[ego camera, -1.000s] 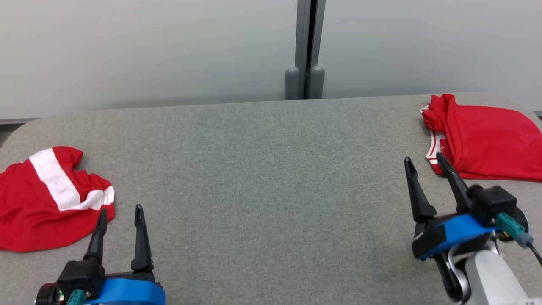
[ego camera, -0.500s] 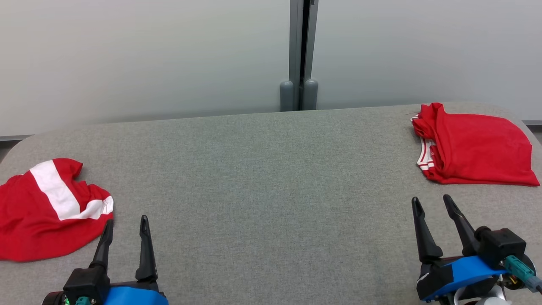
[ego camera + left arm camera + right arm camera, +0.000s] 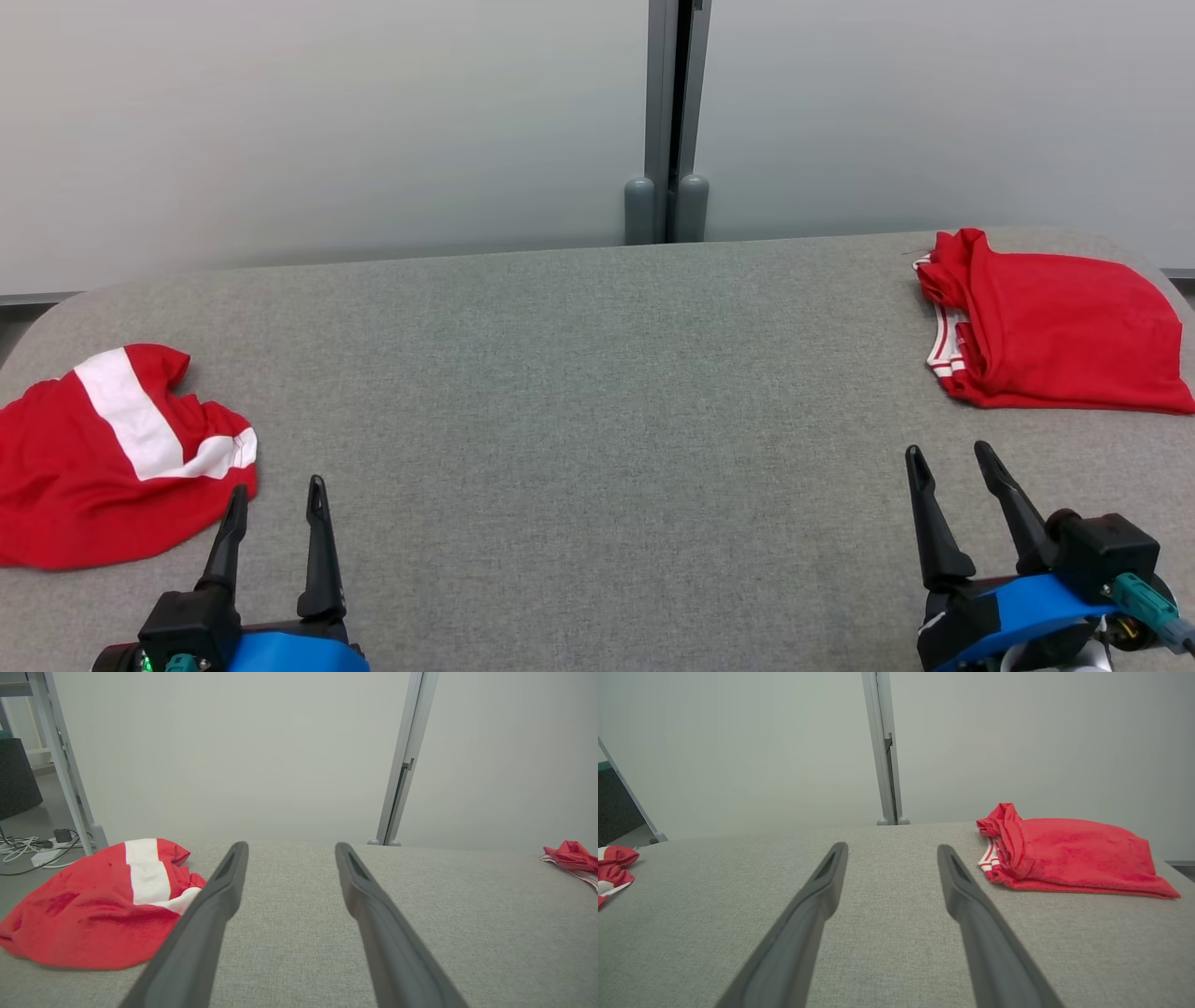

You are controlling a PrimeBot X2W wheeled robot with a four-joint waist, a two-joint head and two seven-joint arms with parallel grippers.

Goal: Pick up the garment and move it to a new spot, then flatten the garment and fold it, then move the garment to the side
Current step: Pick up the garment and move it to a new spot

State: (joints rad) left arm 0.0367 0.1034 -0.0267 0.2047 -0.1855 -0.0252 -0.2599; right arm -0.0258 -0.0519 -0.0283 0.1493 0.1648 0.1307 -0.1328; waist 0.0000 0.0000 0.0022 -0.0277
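Observation:
A crumpled red garment with a white stripe (image 3: 103, 457) lies at the table's left edge, also seen in the left wrist view (image 3: 103, 905). A folded red garment with white trim (image 3: 1050, 322) rests at the far right (image 3: 1064, 856). My left gripper (image 3: 277, 499) stands open at the lower left, just right of the crumpled garment and apart from it. At the lower right my right gripper (image 3: 950, 459) is open, nearer than the folded garment, holding nothing.
The grey fabric-covered table (image 3: 597, 392) spans the view, with rounded corners. Behind it stands a pale wall with a grey vertical post (image 3: 667, 112). Cables and a power strip (image 3: 32, 847) lie on the floor beyond the table's left edge.
The right gripper drew back from the folded garment toward the lower right a second ago. Since then the head camera has shifted slightly; both grippers stay open and nearly still.

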